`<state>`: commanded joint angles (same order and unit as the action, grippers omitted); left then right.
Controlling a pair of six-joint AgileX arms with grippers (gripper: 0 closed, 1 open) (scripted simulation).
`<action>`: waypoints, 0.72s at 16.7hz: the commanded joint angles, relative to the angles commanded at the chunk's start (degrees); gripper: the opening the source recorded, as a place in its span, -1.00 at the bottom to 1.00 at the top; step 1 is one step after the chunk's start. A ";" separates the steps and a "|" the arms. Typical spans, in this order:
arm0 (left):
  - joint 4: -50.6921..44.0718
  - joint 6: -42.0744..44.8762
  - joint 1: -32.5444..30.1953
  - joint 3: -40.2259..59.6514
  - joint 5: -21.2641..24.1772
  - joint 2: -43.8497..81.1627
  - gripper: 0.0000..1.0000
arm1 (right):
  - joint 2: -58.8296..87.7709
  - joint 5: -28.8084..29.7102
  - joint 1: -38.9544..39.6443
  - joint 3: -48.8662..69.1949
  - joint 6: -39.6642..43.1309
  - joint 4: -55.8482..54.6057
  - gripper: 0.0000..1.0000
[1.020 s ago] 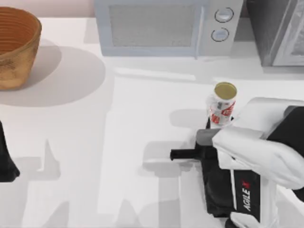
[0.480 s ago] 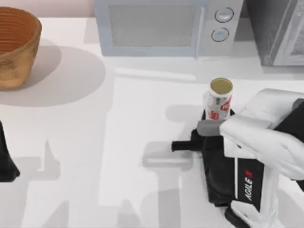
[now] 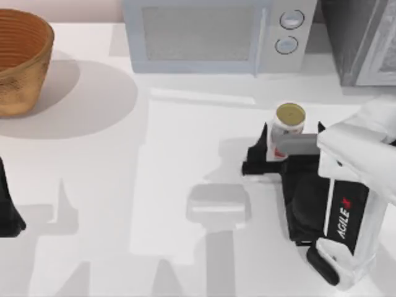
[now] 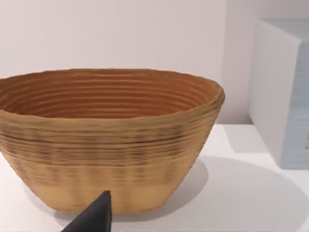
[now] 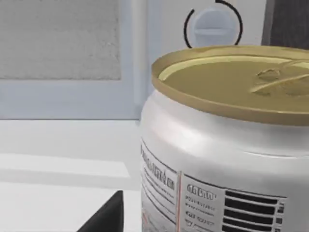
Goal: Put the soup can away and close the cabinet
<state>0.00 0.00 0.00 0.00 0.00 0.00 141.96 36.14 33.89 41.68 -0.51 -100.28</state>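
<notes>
**Right claw open around the soup can near the microwave**

Standing upright between the right claw's open fingers: the soup can (image 3: 288, 127), gold lid facing up. Sitting toward the right side of the table (image 3: 173, 185), just in front of the microwave (image 3: 213, 34) and its two round knobs. Showing up close in the right wrist view as a gold-rimmed can (image 5: 227, 145) with one knob behind it. Standing at the far right corner: the dark grey cabinet (image 3: 362, 40), well apart from the can; door state hard to judge. Resting at the far left: a woven basket (image 3: 21, 62), its visible interior (image 4: 111, 96) bare. Parked at the left edge: the left claw (image 3: 9, 213), finger state impossible to tell.
</notes>
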 joint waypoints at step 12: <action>0.00 0.00 0.00 0.00 0.00 0.00 1.00 | -0.17 -0.54 -0.54 0.21 0.00 0.37 0.25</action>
<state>0.00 0.00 0.00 0.00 0.00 0.00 141.79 35.59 33.35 41.89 -0.52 -99.91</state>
